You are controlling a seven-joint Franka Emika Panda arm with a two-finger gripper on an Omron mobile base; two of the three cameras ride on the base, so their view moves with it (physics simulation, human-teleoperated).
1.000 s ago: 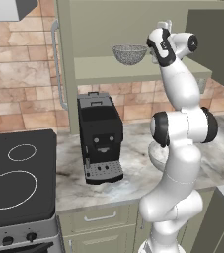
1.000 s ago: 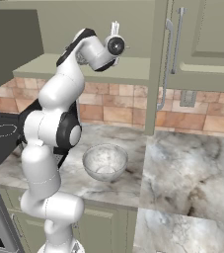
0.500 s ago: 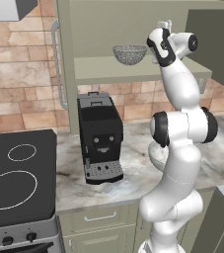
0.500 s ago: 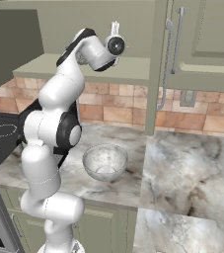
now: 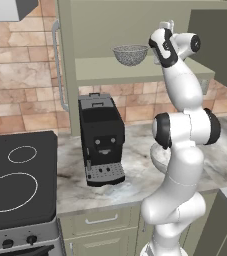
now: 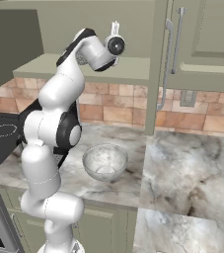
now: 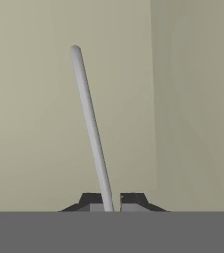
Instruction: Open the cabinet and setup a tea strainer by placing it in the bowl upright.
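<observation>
Hand view: gripper pinched shut on tea strainer's thin, smooth grey rod handle.

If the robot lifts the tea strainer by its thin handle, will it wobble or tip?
Probably a little: the tea strainer is a round mesh basket, likely light. The gripper pinches just its thin handle, so the basket could swing or droop.

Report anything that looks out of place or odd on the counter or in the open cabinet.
Nothing is spilled or damaged. One thing stands out: the tea strainer sits on the open cabinet shelf with its thin handle pinched between the fingers of the shut hand. The bowl sits upright on the counter.
</observation>
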